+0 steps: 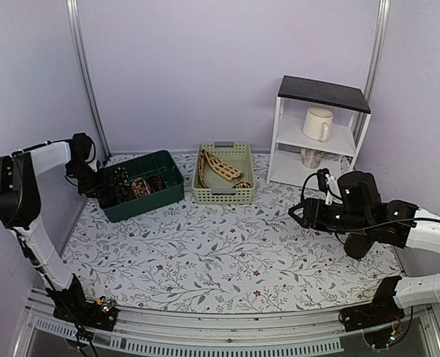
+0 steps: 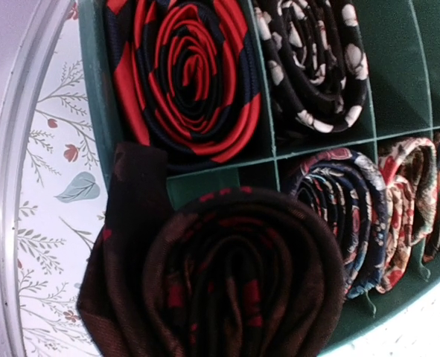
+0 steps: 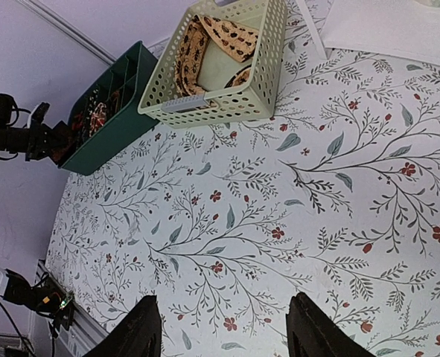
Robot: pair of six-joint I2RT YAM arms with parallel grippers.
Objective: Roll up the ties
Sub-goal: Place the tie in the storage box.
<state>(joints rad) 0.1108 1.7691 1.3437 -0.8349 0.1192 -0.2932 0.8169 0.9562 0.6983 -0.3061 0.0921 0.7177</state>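
While the floral-cloth table [image 1: 227,260] fills the room in front of me, a white shelf [image 1: 279,141] stands at its far right corner, and look at the two arms. The left arm [image 1: 48,156] reaches to the left end of the green divided bin [image 1: 149,204] at the back, and the right arm [image 1: 368,212] hangs over the right side, well apart from everything. The right arm's jaws stand wide, nothing between them, only cloth below. The left arm's jaws grip a dark brown-black tie [image 2: 234,282], rolled into a fat coil with its tail sticking out at the bin's left end. Beside the bin sits a beige basket [image 1: 223,195] with an unrolled beige tie [image 1: 218,167] lying in it. Inside the bin's compartments are rolled coils: a red-and-navy coil [image 2: 186,74] just beside the dark one, a black coil with white flowers [image 2: 313,59] and a navy floral coil [image 2: 339,208]. A cream mug [image 1: 317,123] sits on the shelf.
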